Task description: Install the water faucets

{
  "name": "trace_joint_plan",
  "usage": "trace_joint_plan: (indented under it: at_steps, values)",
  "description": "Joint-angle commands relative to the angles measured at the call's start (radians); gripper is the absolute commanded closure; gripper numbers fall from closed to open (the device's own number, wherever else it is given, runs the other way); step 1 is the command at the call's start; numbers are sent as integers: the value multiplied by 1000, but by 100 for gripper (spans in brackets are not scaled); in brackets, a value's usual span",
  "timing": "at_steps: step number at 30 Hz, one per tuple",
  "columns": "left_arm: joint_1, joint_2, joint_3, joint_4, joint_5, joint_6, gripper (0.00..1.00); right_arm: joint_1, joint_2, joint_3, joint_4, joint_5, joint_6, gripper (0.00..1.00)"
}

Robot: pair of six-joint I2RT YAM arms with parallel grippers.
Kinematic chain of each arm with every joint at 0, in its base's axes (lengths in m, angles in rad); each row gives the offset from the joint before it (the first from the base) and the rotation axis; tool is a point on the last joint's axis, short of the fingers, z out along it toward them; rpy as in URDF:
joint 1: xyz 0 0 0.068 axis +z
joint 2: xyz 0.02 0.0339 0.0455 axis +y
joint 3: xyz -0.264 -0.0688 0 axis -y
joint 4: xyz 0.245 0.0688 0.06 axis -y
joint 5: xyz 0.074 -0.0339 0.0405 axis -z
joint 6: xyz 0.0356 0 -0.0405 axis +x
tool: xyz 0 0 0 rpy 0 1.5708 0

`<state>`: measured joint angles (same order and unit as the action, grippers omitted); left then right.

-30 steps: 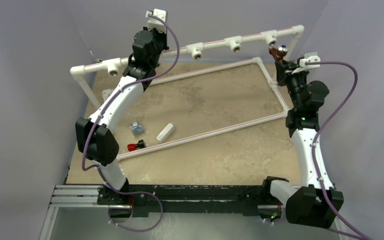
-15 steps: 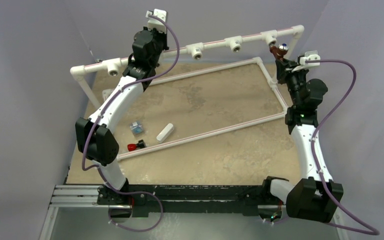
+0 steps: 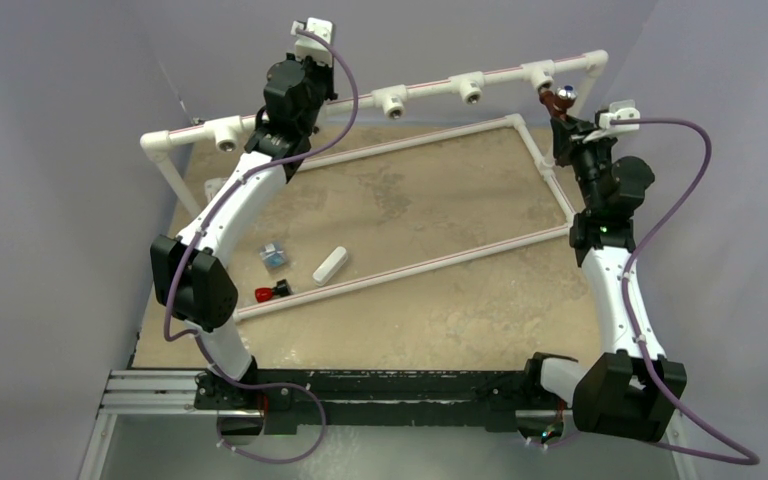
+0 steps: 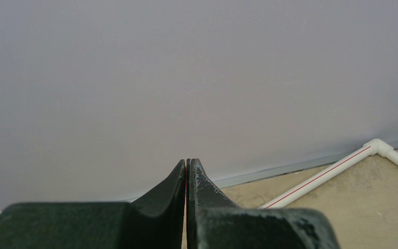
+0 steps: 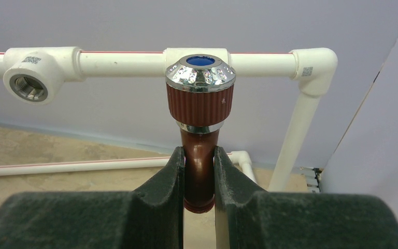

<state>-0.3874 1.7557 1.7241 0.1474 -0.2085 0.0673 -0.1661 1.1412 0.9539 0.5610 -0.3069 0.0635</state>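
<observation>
My right gripper (image 5: 199, 153) is shut on the neck of a reddish-brown water faucet (image 5: 199, 98) with a ribbed collar and a chrome, blue-capped knob. It holds the faucet upright just in front of the rightmost tee (image 5: 197, 54) of the raised white pipe rail (image 3: 430, 92). From above, the faucet (image 3: 561, 99) sits just below the rail's right end. My left gripper (image 4: 187, 162) is shut and empty, facing the back wall, with its arm (image 3: 290, 90) raised near the rail's left part. Another small faucet with a red end (image 3: 271, 292) lies on the table at the left.
An open threaded tee (image 5: 30, 78) sits left of the held faucet, and an elbow with a post (image 5: 315, 65) to its right. A white pipe frame (image 3: 430, 262) lies on the beige table. A white oblong block (image 3: 329, 265) and a small blue-grey piece (image 3: 275, 254) lie near the red-ended faucet.
My right gripper has moved the faucet slightly near the rail's right tee. The left arm has not moved.
</observation>
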Motion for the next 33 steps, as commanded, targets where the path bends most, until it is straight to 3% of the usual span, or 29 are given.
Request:
trace_joint_plan:
  at_steps: [1, 19, 33]
  values:
    - [8, 23, -24, -92, 20, -3, 100, -8, -13, 61, 69, -11, -10, 100]
    - [12, 23, -25, -95, 30, -6, 100, -7, 22, 69, 65, -39, -60, 100]
    - [12, 27, -20, -101, 40, -9, 100, -6, 14, -58, 236, -99, -228, 100]
